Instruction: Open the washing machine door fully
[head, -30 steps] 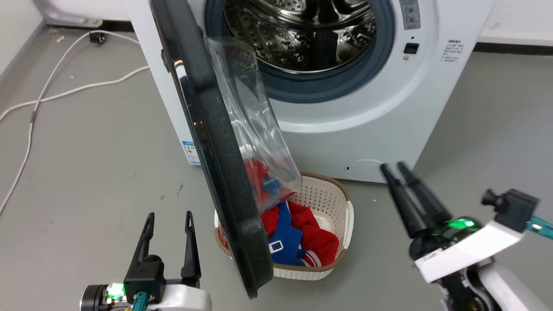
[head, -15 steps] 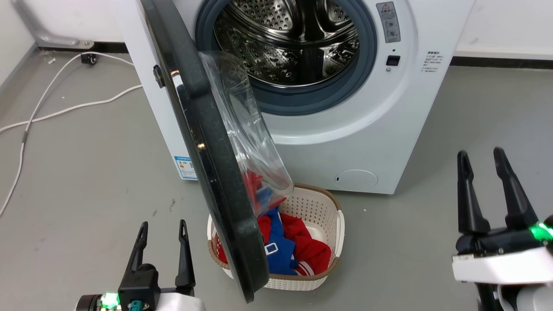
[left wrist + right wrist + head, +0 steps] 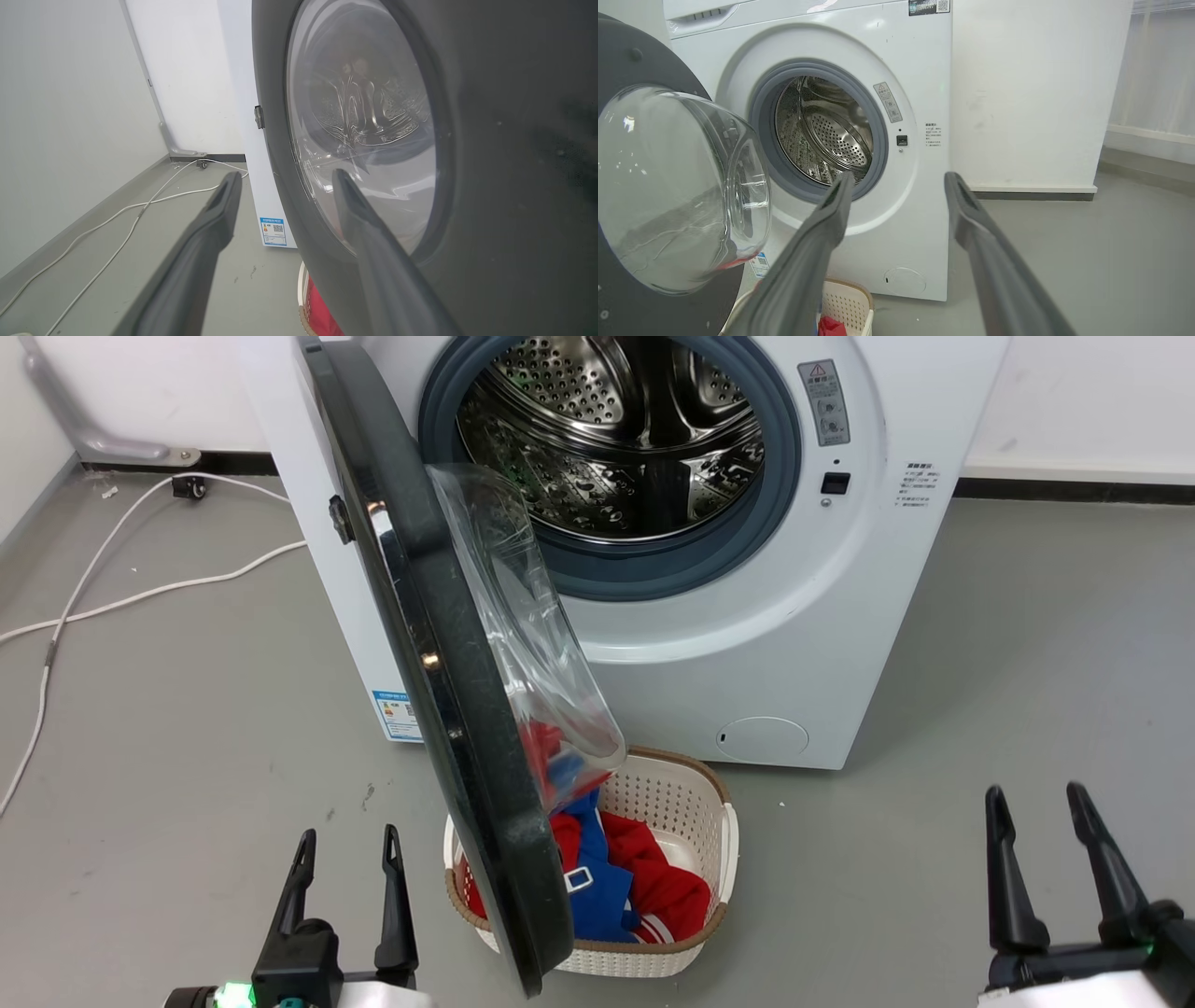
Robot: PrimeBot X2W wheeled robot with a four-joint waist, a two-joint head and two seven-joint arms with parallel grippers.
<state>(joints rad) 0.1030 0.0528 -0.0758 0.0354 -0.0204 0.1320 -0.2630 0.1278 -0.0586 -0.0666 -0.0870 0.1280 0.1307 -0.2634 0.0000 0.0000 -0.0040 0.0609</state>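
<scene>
The washing machine door [image 3: 439, 691] is a big glossy black disc with a bulging clear glass bowl [image 3: 523, 644]. It stands swung out from the white machine [image 3: 840, 616], nearly edge-on to the head view, leaving the steel drum [image 3: 625, 439] exposed. My left gripper [image 3: 346, 840] is open at the lower left, just outside the door's outer face and not touching it. In the left wrist view that gripper [image 3: 285, 175] points at the door's outer face [image 3: 514, 186]. My right gripper [image 3: 1034, 795] is open and empty at the lower right; in its wrist view it [image 3: 899, 176] faces the machine front beside the glass bowl [image 3: 677, 186].
A white woven basket [image 3: 709, 821] with red and blue clothes [image 3: 644, 877] sits on the floor under the door's lower edge. White cables [image 3: 121, 588] run across the grey floor at the left. A small round flap [image 3: 764, 737] is low on the machine front.
The right gripper, by the round flap a second ago, has drawn back to the lower right. The head camera has shifted. The door's angle looks unchanged.
</scene>
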